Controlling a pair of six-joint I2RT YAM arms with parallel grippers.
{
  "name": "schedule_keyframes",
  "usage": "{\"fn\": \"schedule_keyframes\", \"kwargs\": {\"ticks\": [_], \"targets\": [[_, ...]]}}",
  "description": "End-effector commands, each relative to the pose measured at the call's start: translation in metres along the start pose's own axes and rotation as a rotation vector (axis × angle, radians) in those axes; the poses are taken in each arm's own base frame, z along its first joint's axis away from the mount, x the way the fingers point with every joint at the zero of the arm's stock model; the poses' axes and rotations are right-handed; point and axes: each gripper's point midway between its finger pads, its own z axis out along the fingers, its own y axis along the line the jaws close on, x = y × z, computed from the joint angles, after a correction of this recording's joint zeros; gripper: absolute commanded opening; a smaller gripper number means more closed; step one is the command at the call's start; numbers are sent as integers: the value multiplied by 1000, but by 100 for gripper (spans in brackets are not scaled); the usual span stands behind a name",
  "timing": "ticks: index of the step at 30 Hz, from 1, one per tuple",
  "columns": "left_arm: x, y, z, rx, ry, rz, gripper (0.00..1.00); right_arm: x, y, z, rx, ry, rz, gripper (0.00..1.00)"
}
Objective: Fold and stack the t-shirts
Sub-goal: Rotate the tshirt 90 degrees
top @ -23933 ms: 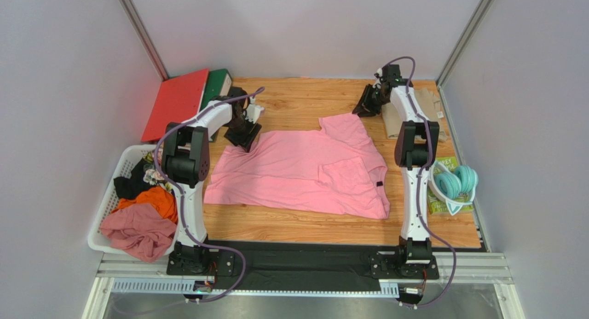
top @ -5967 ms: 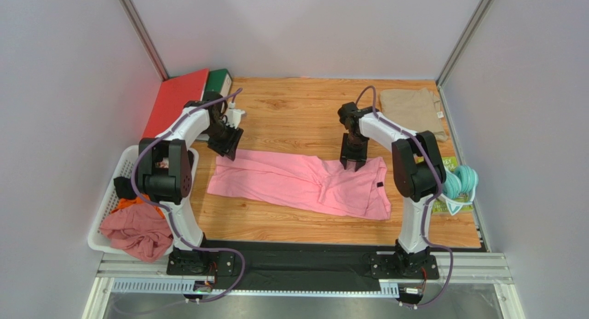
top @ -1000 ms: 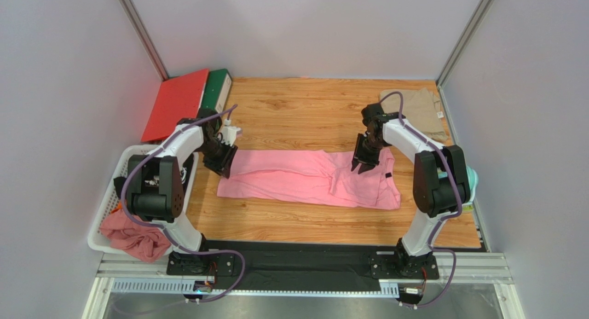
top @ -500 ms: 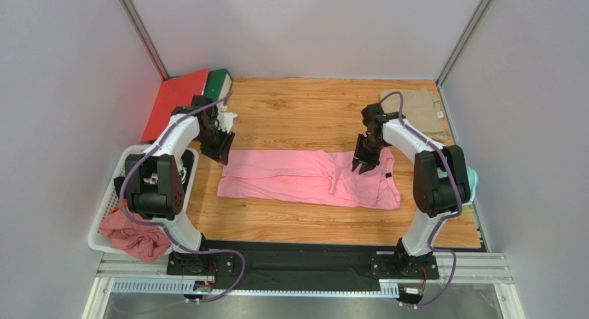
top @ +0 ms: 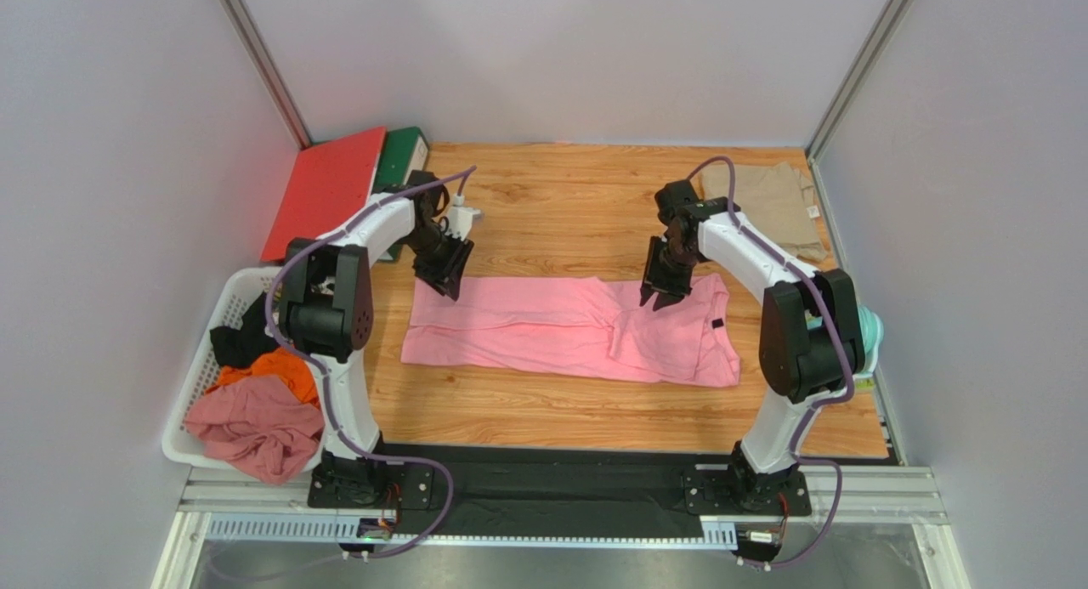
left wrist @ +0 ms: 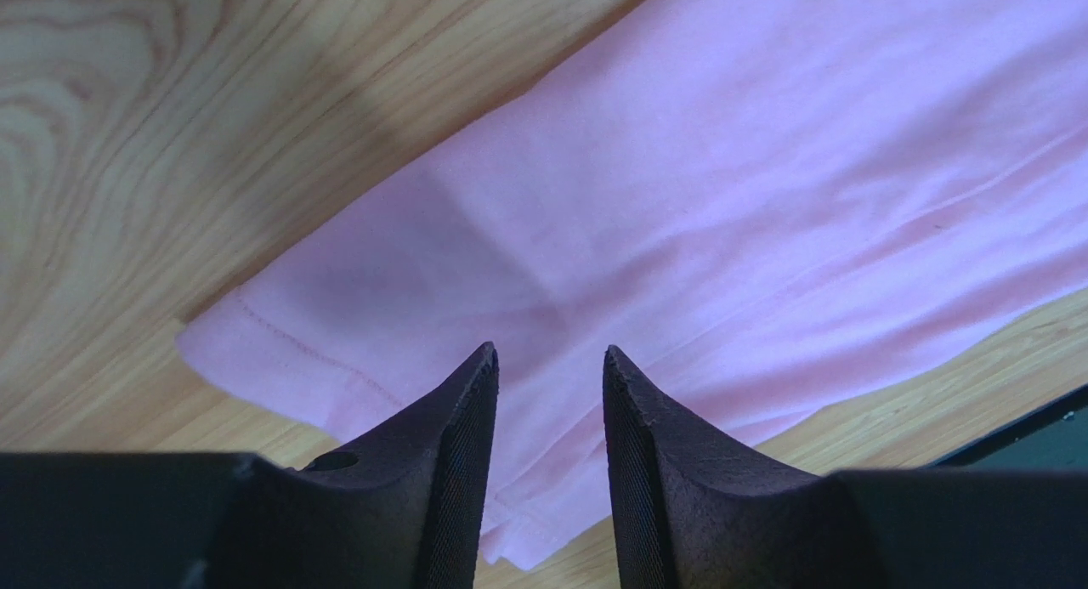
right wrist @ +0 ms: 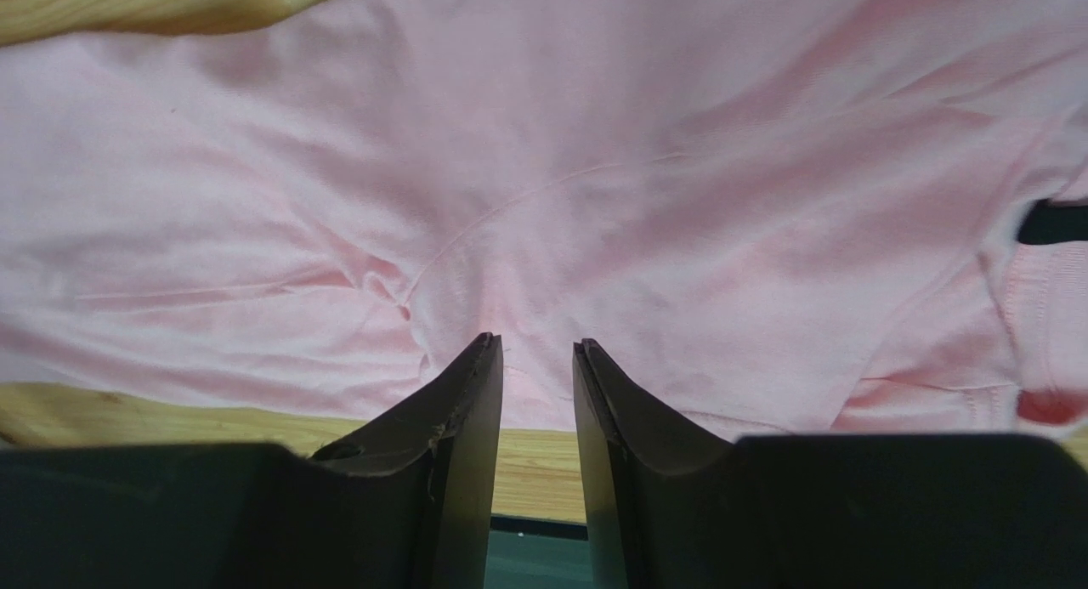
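The pink t-shirt (top: 568,330) is lying in the middle of the counter (top: 562,207) as a long folded band, collar end toward the right. The khaki t-shirt (top: 766,196) is sitting folded in the far right corner. The pink cloth is looking light, thin and limp, so it is likely going to sag and slide over itself unless pinched through all layers at a corner or hem. The left tool (left wrist: 548,353) is hovering over the band's far left corner, jaws partly apart, gripping nothing. The right tool (right wrist: 534,343) is hanging over the collar end, jaws narrowly apart, likewise empty.
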Motion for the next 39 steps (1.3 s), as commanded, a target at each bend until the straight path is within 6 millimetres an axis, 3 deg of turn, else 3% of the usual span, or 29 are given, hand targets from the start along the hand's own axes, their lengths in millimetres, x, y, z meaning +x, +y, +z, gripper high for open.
{"fn": "schedule_keyframes", "kwargs": {"ticks": [1, 9, 16, 24, 32, 35, 36, 38, 39], "targets": [[-4, 6, 7, 6, -1, -12, 43, -16, -12, -19, 74, -83, 23, 33], [21, 19, 20, -46, 54, 38, 42, -2, -53, -15, 116, -66, 119, 33], [62, 32, 21, -72, 97, 54, 41, 12, -67, 5, 147, -11, 141, 33], [91, 45, 6, -123, 108, 65, 41, -2, -58, 28, 117, 30, 137, 33], [83, 35, -10, -97, 72, 57, 41, -17, -59, 50, 156, 74, 120, 32], [86, 31, -17, -94, 72, 63, 41, -31, -58, 53, 170, 77, 114, 32], [89, 29, -20, -94, 71, 70, 41, -45, -55, 51, 162, 56, 109, 32], [95, 25, -23, -88, 75, 76, 41, -49, -57, 58, 169, 80, 114, 32], [101, 21, -25, -85, 76, 86, 41, -63, -52, 56, 149, 56, 116, 32]]}}
